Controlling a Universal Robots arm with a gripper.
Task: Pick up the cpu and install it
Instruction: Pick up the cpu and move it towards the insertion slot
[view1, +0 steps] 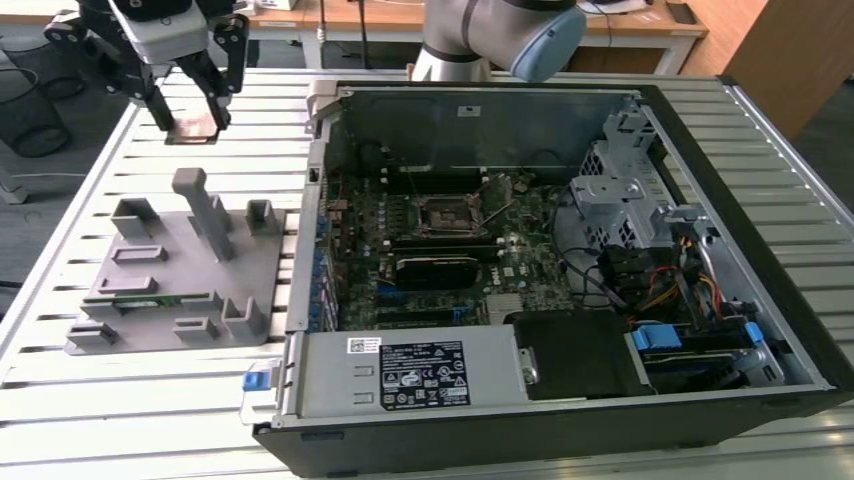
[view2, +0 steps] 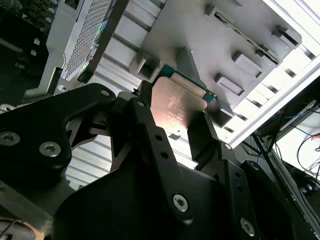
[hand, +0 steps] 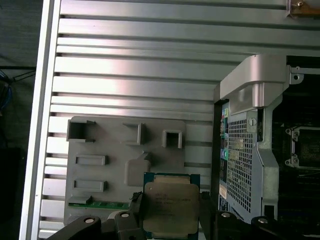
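While pincer (view1: 194, 120) grips cpu (hand: 170, 207) edges, aloft over table (view1: 134, 405), apart from fixture (view1: 160, 292).

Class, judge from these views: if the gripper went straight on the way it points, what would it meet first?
Pointing down with the cpu clamped, the gripper would probably meet the edge of the grey fixture, or the slatted table beside it; depth is unclear.

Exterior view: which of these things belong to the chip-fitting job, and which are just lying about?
In the job: the chip, held in the gripper; the socket inside the open computer case.
Lying about: the grey holder, the green strip in it, the wire bin.
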